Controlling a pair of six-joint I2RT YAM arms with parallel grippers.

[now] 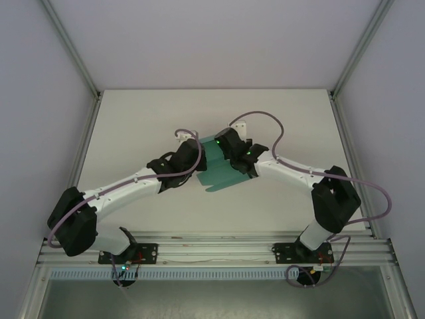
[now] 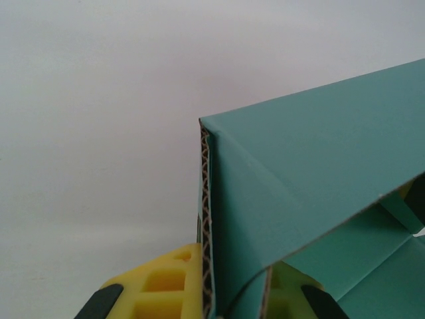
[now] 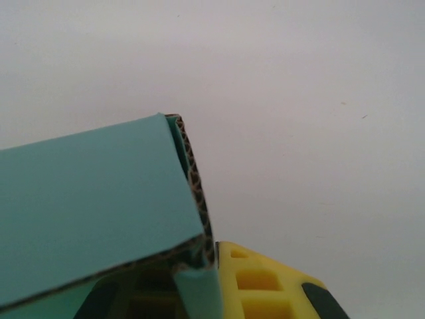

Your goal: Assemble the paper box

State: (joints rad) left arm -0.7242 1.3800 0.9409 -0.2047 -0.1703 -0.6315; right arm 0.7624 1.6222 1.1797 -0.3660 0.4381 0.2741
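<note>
The left gripper (image 2: 229,296) is clamped tight. Its yellow fingers (image 2: 166,286) pinch a folded wall of the teal-green, thin corrugated-card paper box (image 2: 319,179). The right gripper (image 3: 196,289) is likewise closed down on the opposite wall, with the raw fluted edge just beside its yellow finger (image 3: 259,279). Seen from above, the left arm (image 1: 126,189) and right arm (image 1: 292,169) reach inward with bent elbows. Their wrists meet mid-table with the half-folded box between them, a flap spreading toward the bases. The white tabletop (image 1: 133,126) stretches wide around them, bounded by grey metal frame posts (image 1: 73,53).
</note>
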